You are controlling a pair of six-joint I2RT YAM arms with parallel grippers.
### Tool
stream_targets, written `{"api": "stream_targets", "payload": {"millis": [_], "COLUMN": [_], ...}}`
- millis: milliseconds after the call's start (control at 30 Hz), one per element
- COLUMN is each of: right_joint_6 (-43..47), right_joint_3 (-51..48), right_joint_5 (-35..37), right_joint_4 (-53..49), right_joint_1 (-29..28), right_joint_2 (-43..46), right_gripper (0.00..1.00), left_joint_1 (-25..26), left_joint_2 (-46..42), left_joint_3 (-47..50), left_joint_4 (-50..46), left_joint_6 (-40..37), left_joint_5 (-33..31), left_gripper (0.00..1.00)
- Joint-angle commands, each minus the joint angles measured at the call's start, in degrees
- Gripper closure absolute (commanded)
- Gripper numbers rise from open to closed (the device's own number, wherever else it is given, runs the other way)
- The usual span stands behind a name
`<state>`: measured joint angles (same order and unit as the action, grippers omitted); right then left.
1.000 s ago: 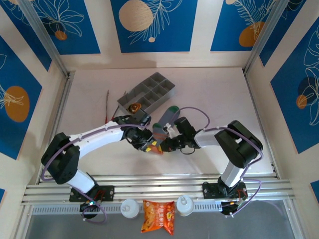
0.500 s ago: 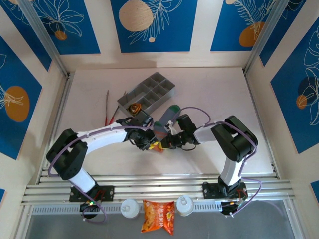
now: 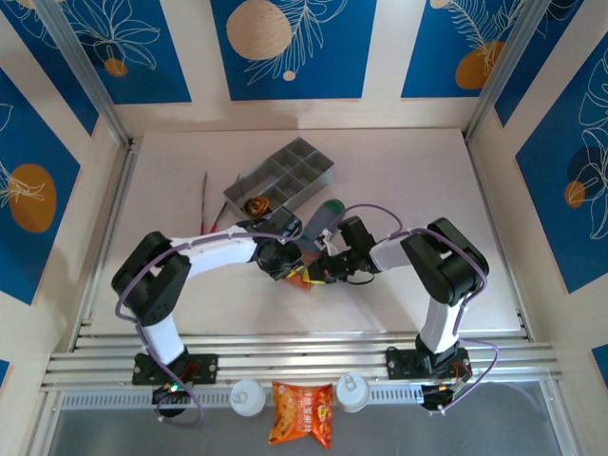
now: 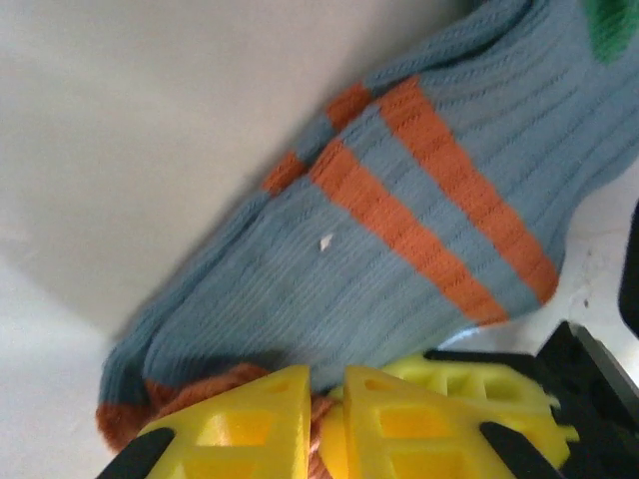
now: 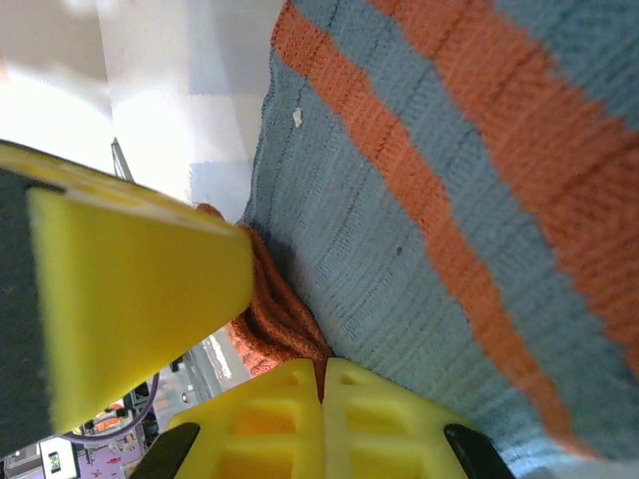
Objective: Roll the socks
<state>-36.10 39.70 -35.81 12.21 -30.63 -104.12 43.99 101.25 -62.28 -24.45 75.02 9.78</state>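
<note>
A grey-blue sock (image 3: 316,231) with orange stripes lies mid-table, its green toe (image 3: 330,206) pointing away from the arms. In the left wrist view the sock (image 4: 399,230) runs diagonally, with its orange cuff (image 4: 200,397) bunched at my yellow fingertips. My left gripper (image 4: 326,389) is nearly shut, with cuff fabric pinched in the narrow gap. My right gripper (image 5: 321,384) is shut on the same orange cuff (image 5: 275,319) from the other side. From above, the left gripper (image 3: 287,267) and the right gripper (image 3: 319,270) meet at the cuff (image 3: 302,279). The left finger (image 5: 130,289) shows close by in the right wrist view.
A grey compartment tray (image 3: 302,160) stands behind the sock, with a small orange-brown item (image 3: 256,204) at its near end. A thin red-handled tool (image 3: 204,204) lies to its left. A snack bag (image 3: 302,413) and two white caps (image 3: 249,396) sit on the near rail.
My left arm has moved down at the sock's cuff and its jaws have closed onto the fabric. The right gripper has stayed shut at the cuff, shifting only slightly.
</note>
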Motion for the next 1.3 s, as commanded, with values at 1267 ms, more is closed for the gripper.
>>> {"api": "stream_targets", "payload": {"millis": [1267], "right_joint_6": [3.07], "right_joint_3": [-0.2], "right_joint_5": [11.29], "right_joint_4": [-8.89], "right_joint_1": [-0.37], "right_joint_2": [-1.71], "right_gripper": [1.0], "left_joint_1": [-1.67], "left_joint_2": [-5.45], "left_joint_3": [4.04], "left_joint_4": [5.65], "left_joint_6": [13.06], "left_joint_5": [6.91], "left_gripper": [0.64]}}
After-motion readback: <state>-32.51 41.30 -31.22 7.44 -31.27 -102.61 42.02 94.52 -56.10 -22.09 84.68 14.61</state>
